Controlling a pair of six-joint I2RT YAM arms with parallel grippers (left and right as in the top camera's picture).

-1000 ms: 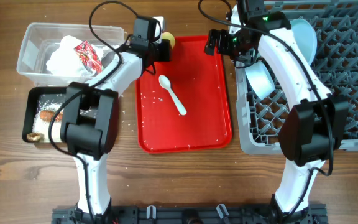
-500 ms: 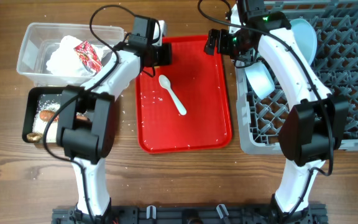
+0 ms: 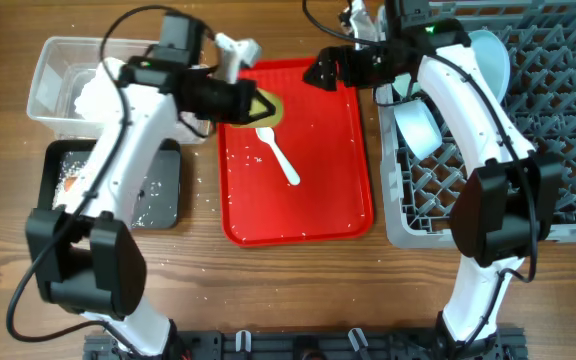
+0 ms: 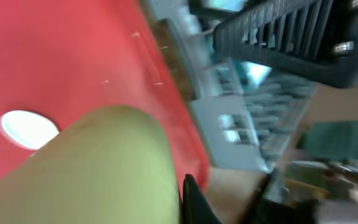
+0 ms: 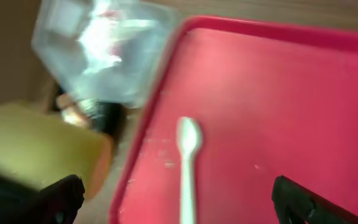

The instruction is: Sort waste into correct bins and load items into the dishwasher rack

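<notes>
My left gripper [image 3: 251,103] is shut on the small yellow cup [image 3: 266,107] and holds it over the back left of the red tray [image 3: 328,215]. The cup fills the lower left of the left wrist view [image 4: 86,168]. The white plastic spoon [image 3: 279,153] lies on the tray just beside the cup. My right gripper [image 3: 320,72] is open and empty over the tray's back right; in the right wrist view [image 5: 182,194] the spoon [image 5: 188,158] lies between its fingers, below them. The grey dishwasher rack [image 3: 568,150] holds a pale blue plate [image 3: 491,57] and a bowl [image 3: 418,127].
The clear tub [image 3: 50,58] with white napkins [image 3: 90,92] stands at the back left. The black tub [image 3: 158,190], with rice grains in it, sits in front of it. Rice grains are scattered on the tray and on the wooden table beside it.
My left arm has risen and carried the yellow cup from the tray's back left corner to above the spoon. My right gripper has moved left over the tray.
</notes>
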